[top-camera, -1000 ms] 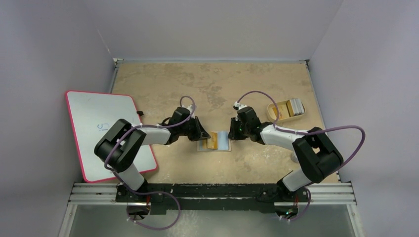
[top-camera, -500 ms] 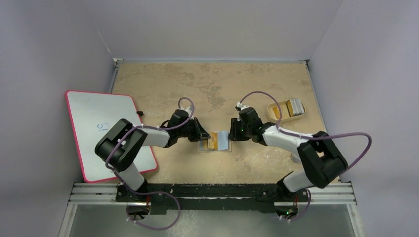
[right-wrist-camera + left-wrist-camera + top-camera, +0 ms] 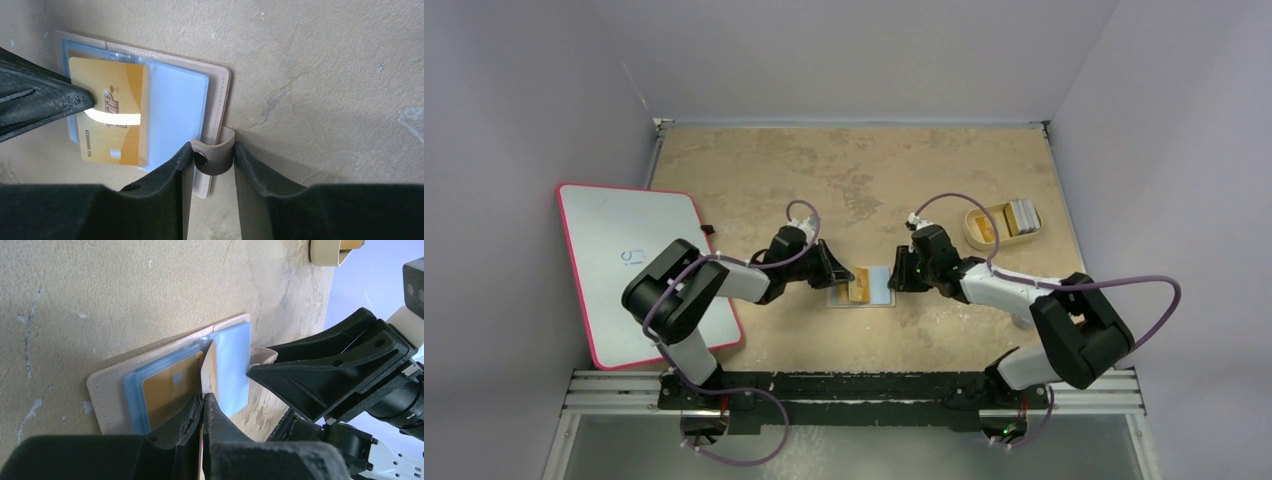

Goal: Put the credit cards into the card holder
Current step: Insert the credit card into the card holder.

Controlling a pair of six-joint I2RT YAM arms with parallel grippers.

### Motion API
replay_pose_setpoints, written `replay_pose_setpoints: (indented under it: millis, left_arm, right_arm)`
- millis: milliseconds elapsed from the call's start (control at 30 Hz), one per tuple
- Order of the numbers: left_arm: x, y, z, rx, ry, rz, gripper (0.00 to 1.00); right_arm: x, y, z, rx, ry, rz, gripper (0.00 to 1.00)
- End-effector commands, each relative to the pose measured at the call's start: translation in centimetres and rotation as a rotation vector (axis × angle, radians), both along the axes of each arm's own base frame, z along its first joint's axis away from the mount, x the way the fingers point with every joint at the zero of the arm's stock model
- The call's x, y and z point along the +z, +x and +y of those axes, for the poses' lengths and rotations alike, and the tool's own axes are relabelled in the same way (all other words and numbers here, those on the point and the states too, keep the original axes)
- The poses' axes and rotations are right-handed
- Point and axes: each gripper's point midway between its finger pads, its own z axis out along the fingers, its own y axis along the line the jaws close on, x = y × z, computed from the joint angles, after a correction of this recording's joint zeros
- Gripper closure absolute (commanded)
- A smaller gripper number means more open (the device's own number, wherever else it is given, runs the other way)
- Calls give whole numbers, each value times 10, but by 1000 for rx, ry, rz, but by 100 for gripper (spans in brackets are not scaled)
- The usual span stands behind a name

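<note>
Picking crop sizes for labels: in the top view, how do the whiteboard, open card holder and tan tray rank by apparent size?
1. Whiteboard, by far largest.
2. Tan tray and card holder: similar, and the card holder is partly hidden by the pincers, so unranked.

On the gold card [image 3: 107, 112] lying in the open card holder [image 3: 220, 95], we read "VIP" in slanted letters near its middle, partly washed out by glare, and along one long edge "NO 8888838", though we cannot vouch for every digit. On the whiteboard [image 3: 634, 262] beside the table we make out a faint blue scrawl we cannot decipher.
</note>
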Motion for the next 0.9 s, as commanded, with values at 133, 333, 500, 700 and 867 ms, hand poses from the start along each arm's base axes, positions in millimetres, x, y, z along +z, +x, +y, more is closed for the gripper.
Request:
replay_pose_setpoints:
  millis: [133, 333, 500, 700, 867]
  left_arm:
    - [-8, -3, -2, 6, 21, -18, 100]
    - [-10, -2, -7, 9, 37, -27, 100]
    - [-9, 0, -10, 22, 57, -30, 96]
    - [-7, 7, 0, 59, 143, -27, 80]
    - [-6, 9, 12, 72, 228, -34, 71]
  right_arm:
    - [-13, -6, 4, -3, 30, 24, 72]
    - [-14, -10, 4, -6, 45, 30, 76]
    - [-12, -10, 4, -9, 49, 26, 78]
    - [-12, -10, 4, -10, 51, 24, 79]
    - [-12, -9, 4, -9, 49, 22, 79]
